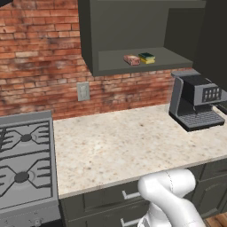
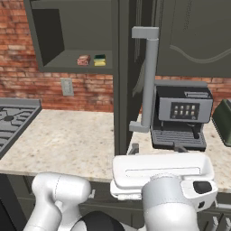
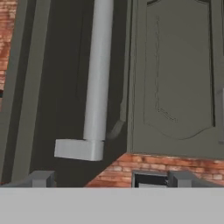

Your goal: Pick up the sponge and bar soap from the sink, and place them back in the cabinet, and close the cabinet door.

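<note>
The cabinet [image 1: 133,26] hangs open above the counter. On its shelf the orange-brown bar soap [image 1: 132,60] lies beside the yellow and green sponge [image 1: 146,57]; the right base view also has the soap [image 2: 83,60] and the sponge [image 2: 99,60]. The cabinet door [image 2: 121,76] stands swung out, edge-on, with its long silver handle [image 2: 149,76]. In the hand view my gripper [image 3: 112,179] is open and empty, its fingertips [image 3: 43,178] below the handle [image 3: 98,78] and a little short of it. The sink is out of view.
A coffee machine [image 2: 182,117] stands on the speckled counter [image 1: 133,142] under the door. A gas stove [image 1: 24,159] is at the left, with an outlet [image 1: 83,91] on the brick wall. A shut neighbouring cabinet door [image 3: 175,74] lies to the right.
</note>
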